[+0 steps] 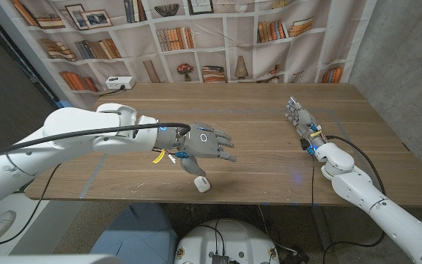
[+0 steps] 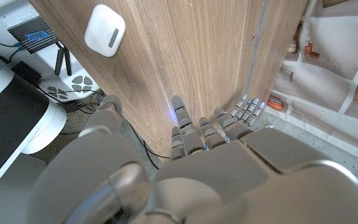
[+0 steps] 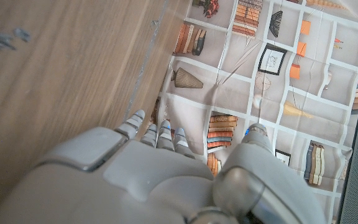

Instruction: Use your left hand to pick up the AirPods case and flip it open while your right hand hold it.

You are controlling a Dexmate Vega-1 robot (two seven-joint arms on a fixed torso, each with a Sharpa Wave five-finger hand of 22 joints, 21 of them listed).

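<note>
The white AirPods case [image 1: 202,184] lies on the wooden table [image 1: 269,158] close to its front edge, lid closed; the left wrist view shows the AirPods case [image 2: 104,30] beside that edge. My left hand [image 1: 205,144] hovers just behind and above it, fingers spread, holding nothing and not touching the case. In its wrist view the left hand [image 2: 185,168] reaches out over the table. Over on the right side, my right hand [image 1: 300,117] has its fingers stretched out and empty, far from the case. From its own wrist camera the right hand [image 3: 148,174] points toward the backdrop.
A white power strip [image 1: 116,83] sits at the table's back left corner. A printed bookshelf backdrop [image 1: 218,37] hangs behind the table. A black cable [image 1: 86,133] runs along my left arm. Bare wood lies between the two hands.
</note>
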